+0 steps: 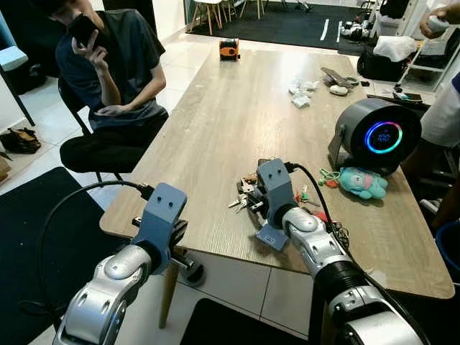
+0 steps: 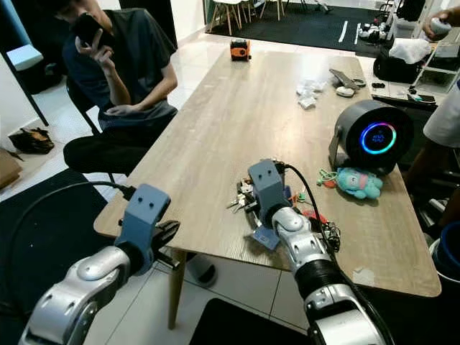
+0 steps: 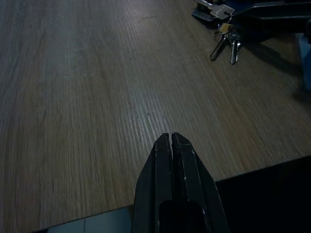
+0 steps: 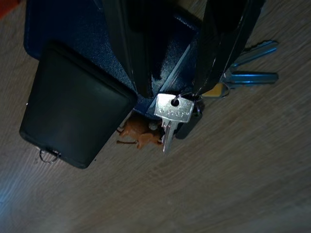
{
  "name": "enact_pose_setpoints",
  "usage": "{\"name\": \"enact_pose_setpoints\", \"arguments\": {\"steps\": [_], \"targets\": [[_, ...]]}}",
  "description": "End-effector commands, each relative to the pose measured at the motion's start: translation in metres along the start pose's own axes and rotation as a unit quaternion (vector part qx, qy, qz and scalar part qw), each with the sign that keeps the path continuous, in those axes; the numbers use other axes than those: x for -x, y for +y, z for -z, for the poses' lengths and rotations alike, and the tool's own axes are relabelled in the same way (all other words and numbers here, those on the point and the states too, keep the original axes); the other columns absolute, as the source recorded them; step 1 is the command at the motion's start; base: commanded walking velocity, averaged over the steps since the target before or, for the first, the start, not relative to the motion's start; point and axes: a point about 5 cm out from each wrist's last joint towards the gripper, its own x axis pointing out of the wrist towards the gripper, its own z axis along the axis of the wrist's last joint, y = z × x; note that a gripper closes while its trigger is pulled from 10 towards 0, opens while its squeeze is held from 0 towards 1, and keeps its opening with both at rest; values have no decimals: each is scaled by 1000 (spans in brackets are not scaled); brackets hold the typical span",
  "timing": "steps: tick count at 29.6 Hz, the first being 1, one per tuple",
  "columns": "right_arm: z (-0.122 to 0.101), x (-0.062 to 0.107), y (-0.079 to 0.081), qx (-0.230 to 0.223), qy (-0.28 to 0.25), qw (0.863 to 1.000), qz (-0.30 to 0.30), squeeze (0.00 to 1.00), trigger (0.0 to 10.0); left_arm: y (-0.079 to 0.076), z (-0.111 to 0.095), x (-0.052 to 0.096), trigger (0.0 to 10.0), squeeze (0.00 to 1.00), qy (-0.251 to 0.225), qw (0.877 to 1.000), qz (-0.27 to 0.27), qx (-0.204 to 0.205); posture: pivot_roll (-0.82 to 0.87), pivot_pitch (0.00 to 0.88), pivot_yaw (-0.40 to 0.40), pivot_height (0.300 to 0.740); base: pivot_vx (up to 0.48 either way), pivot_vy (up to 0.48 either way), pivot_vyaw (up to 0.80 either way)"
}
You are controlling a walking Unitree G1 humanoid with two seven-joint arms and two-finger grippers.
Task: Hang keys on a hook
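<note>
Right wrist view shows you the right gripper (image 4: 167, 92) straddling the keys (image 4: 171, 114), its fingers spread to either side of the silver key and not yet pinching it. The bunch lies on the wooden table (image 1: 215, 122) near its near edge, beside a black case (image 4: 73, 124). Your left gripper (image 3: 171, 143) hovers over the table's near-left corner, fingers pressed together, holding nothing. A seated person (image 1: 108, 79) is at the left edge.
</note>
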Motion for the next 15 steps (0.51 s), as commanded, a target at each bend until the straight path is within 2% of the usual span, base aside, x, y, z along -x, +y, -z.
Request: {"name": "enact_pose_setpoints", "arguments": {"steps": [1,15], "targets": [[2,-1,3,2,2,1000,-9,0,10000,0,3,4,10000,0,6,1000,-7,9,175,254,-1,740,0,0,0],[-4,-9,19,7,-12,999,-43,0,10000,1,6,11,10000,0,12,1000,-25,14,201,265,-26,740,0,0,0]]}}
